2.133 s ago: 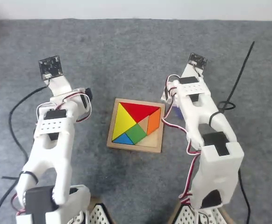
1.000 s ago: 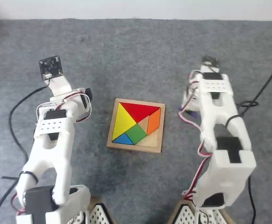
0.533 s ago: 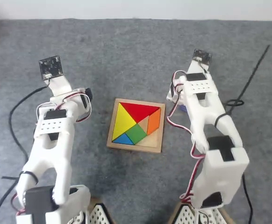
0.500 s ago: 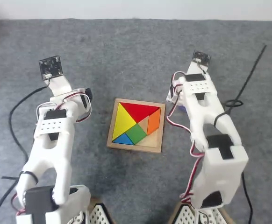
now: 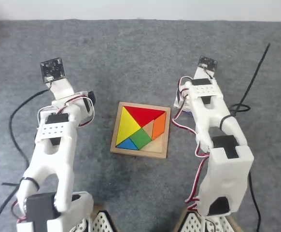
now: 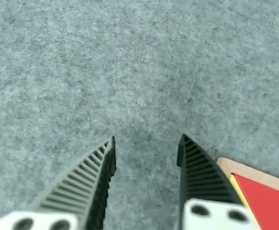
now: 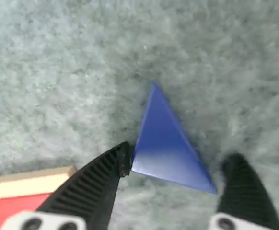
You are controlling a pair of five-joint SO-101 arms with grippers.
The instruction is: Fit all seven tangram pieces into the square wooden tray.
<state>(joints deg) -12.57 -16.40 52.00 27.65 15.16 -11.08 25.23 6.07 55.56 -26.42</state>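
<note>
The square wooden tray [image 5: 162, 153] lies between the two arms and holds a red [image 5: 144, 115], a yellow [image 5: 127, 125], a green [image 5: 140, 137], a small blue [image 5: 127, 143] and an orange piece [image 5: 159, 124]. Bare wood shows in its middle and along its near right side. A dark blue triangle [image 7: 166, 143] lies flat on the carpet beside a tray corner [image 7: 29, 184]. My right gripper [image 7: 178, 160] stands open around it, one fingertip [image 7: 124, 160] touching a corner of the triangle. My left gripper [image 6: 147, 143] is open over bare carpet next to another tray corner [image 6: 228, 167].
Grey carpet covers the whole table. The left arm [image 5: 58, 125] stands left of the tray, the right arm [image 5: 208, 111] right of it. A black cable [image 5: 254, 77] trails off behind the right arm. Open carpet lies beyond the tray.
The right arm swung out to the right, away from the tray, then came back beside the tray's far right corner. The left arm and the tray pieces have not moved.
</note>
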